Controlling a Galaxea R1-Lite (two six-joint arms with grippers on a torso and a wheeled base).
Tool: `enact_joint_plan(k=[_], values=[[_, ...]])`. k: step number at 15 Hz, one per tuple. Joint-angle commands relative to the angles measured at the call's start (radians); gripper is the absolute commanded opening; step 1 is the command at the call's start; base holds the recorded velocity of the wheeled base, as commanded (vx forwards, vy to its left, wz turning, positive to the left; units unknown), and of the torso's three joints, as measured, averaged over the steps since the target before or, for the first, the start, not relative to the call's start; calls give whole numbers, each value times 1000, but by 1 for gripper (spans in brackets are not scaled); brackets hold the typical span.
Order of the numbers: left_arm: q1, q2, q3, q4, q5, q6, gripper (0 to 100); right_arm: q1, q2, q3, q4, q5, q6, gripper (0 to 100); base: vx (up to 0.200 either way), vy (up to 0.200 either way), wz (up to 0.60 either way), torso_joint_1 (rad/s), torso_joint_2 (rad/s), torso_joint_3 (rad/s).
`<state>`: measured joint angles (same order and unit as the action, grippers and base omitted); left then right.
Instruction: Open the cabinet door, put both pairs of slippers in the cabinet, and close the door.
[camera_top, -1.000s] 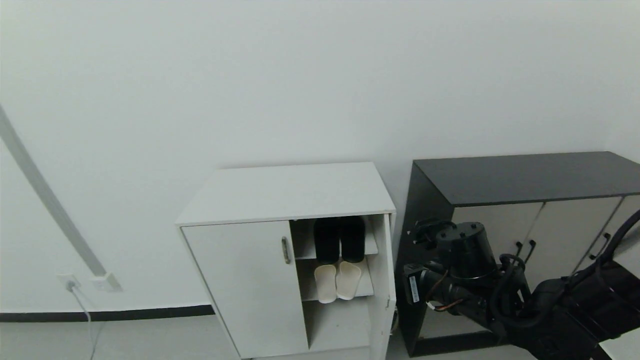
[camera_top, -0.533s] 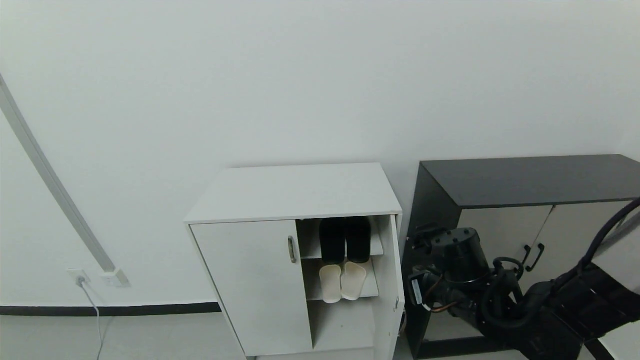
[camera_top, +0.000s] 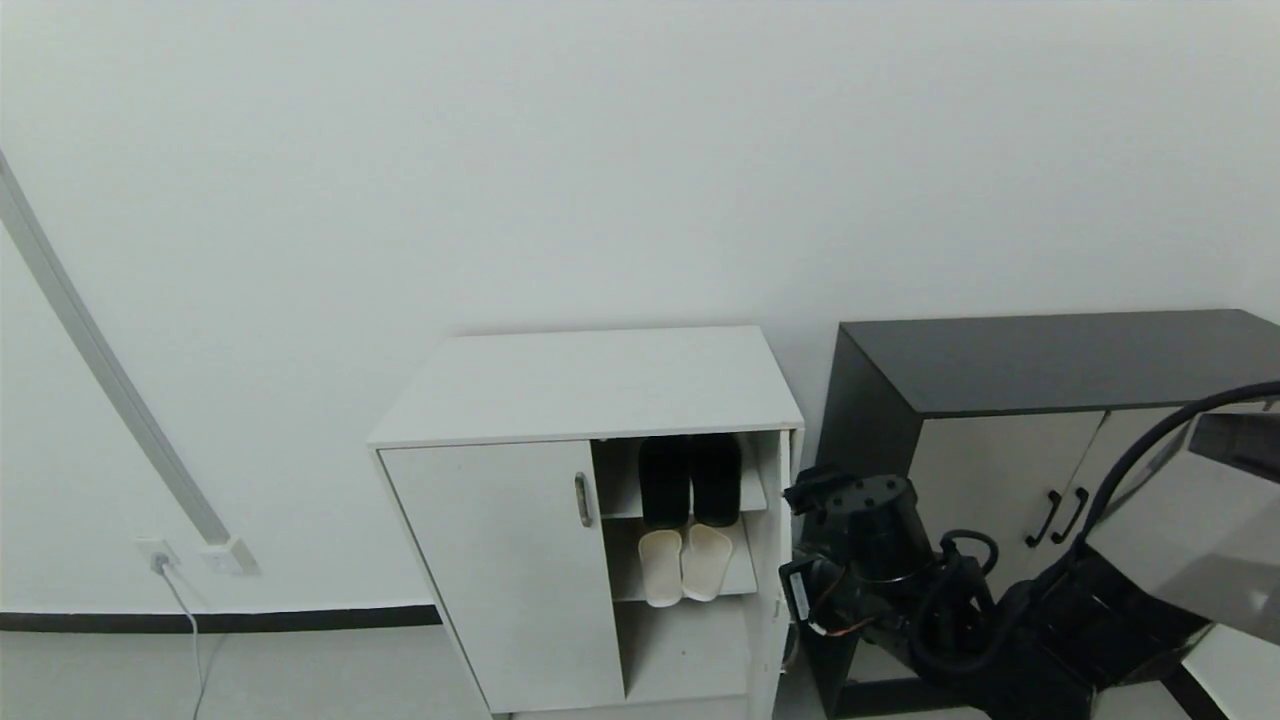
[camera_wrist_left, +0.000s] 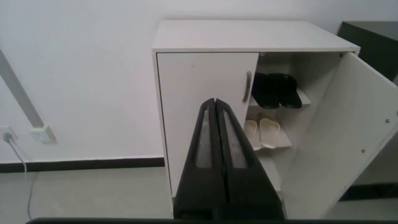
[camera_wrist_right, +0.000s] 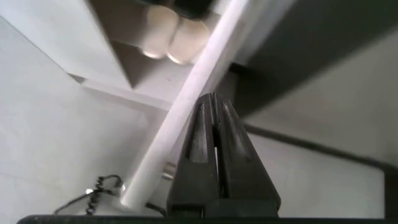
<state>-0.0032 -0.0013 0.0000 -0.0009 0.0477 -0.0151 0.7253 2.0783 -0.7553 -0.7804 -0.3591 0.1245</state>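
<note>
The cabinet is standing against the wall, white, with a flat top. Its right door is hanging wide open, and from the head view it is showing only its thin edge. Its left door is sitting shut, with a small metal handle at its inner edge.

Inside the open half, both pairs are already lying on shelves. The black slippers are resting side by side on the upper shelf. The white slippers are resting side by side on the shelf just below, with one end of each jutting a little past the shelf's front edge. The bottom compartment is lying beneath them.

The right arm is hanging low, just beside the outer face of the open door. In its wrist view the right gripper is holding its fingers pressed together with nothing between them. Its tips are pointing at the door's white edge, and I cannot tell whether they are touching it.

The left gripper is likewise clenched on nothing. It is hovering well apart from the cabinet and facing the shut left door.

A black cabinet with pale doors is standing just to the right. To the left, a grey conduit is slanting down the wall to a box beside a wall outlet. A dark baseboard stripe is running along the foot of the wall.
</note>
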Motion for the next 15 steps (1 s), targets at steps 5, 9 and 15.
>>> enact_joint_plan(k=[5,9,15], values=[[0,1,0,-1,0,0,0,62,19,30,-149,65,21,0,0,0,0,0,0,0],[0,1,0,-1,0,0,0,62,26,62,-191,57,-22,0,0,0,0,0,0,0],[0,1,0,-1,0,0,0,65,37,117,-252,77,-25,0,0,0,500,2,5,0]])
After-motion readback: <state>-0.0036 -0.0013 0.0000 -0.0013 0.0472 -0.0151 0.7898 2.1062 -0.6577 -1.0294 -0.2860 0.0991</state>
